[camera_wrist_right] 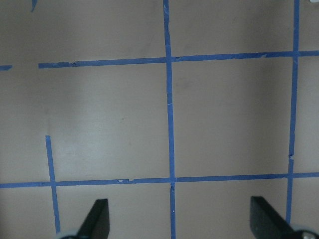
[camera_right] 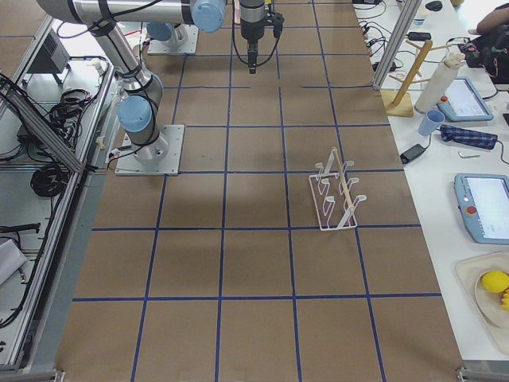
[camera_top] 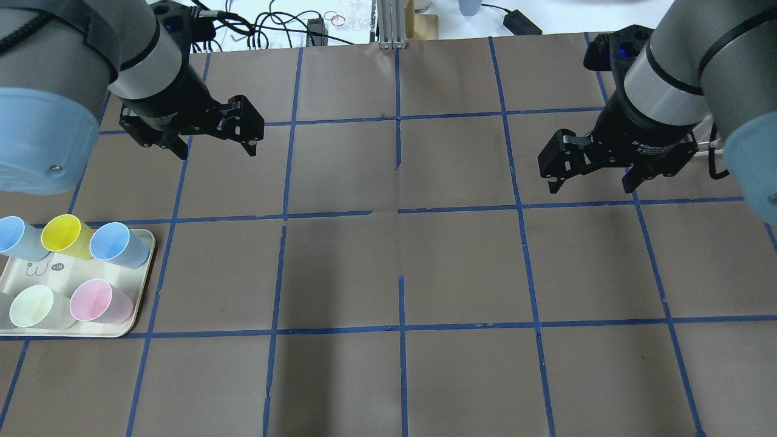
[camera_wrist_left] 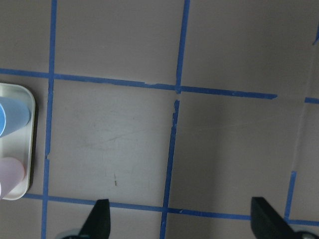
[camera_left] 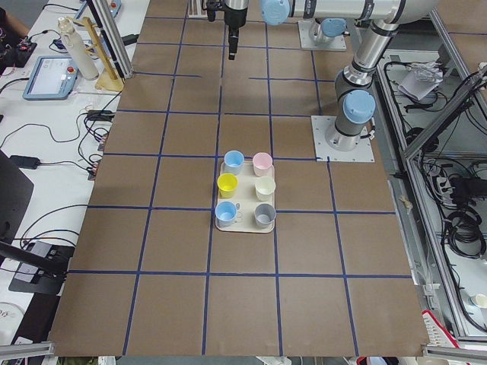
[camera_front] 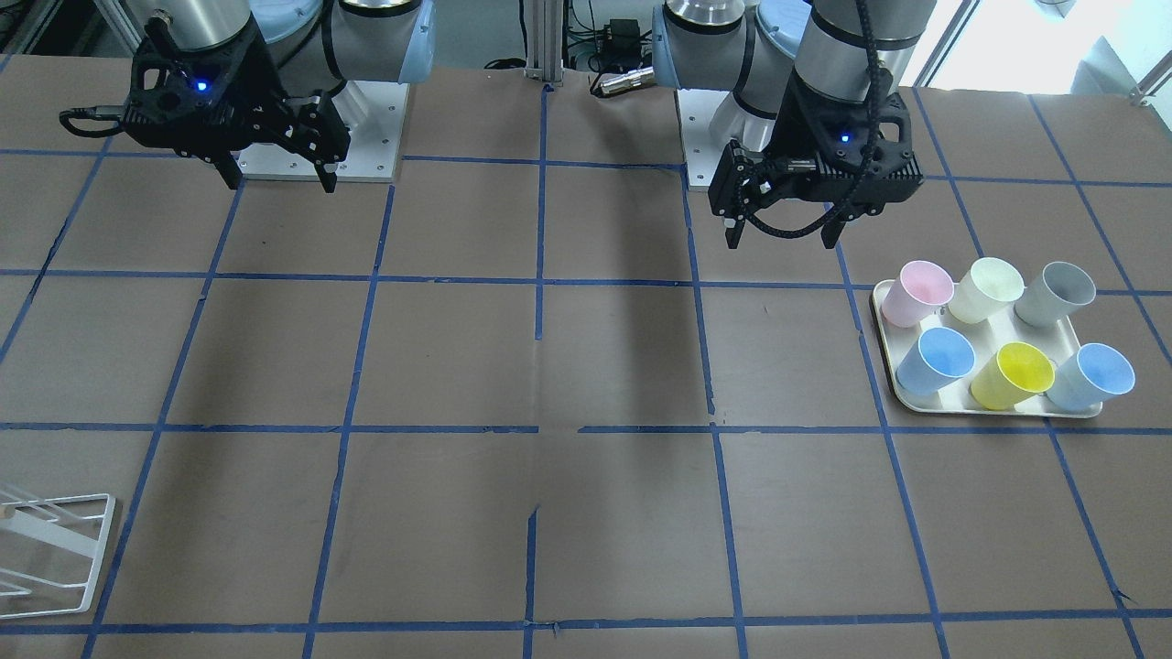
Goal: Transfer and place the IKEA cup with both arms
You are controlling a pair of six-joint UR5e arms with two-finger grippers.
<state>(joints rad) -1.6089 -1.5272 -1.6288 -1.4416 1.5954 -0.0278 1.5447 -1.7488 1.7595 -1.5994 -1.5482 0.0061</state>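
The IKEA cup (camera_front: pixel 1091 375), very pale icy blue, stands at the corner of a cream tray (camera_front: pixel 886 334), next to a yellow cup and a grey cup. It also shows in the overhead view (camera_top: pixel 15 237) and the exterior left view (camera_left: pixel 226 214). My left gripper (camera_front: pixel 783 233) (camera_top: pixel 217 152) is open and empty, hovering above the table beyond the tray, apart from the cups. My right gripper (camera_front: pixel 279 183) (camera_top: pixel 590 189) is open and empty, high over the other side of the table. Both wrist views show spread fingertips (camera_wrist_left: pixel 99 219) (camera_wrist_right: pixel 99 219) over bare paper.
The tray also holds a deeper blue cup (camera_front: pixel 934 360), a yellow cup (camera_front: pixel 1012 375), a pink cup (camera_front: pixel 920 293), a pale green cup (camera_front: pixel 987 288) and a grey cup (camera_front: pixel 1058 295). A white wire rack (camera_front: pixel 55 549) (camera_right: pixel 338 195) stands on the robot's right side. Blue tape grids the brown table.
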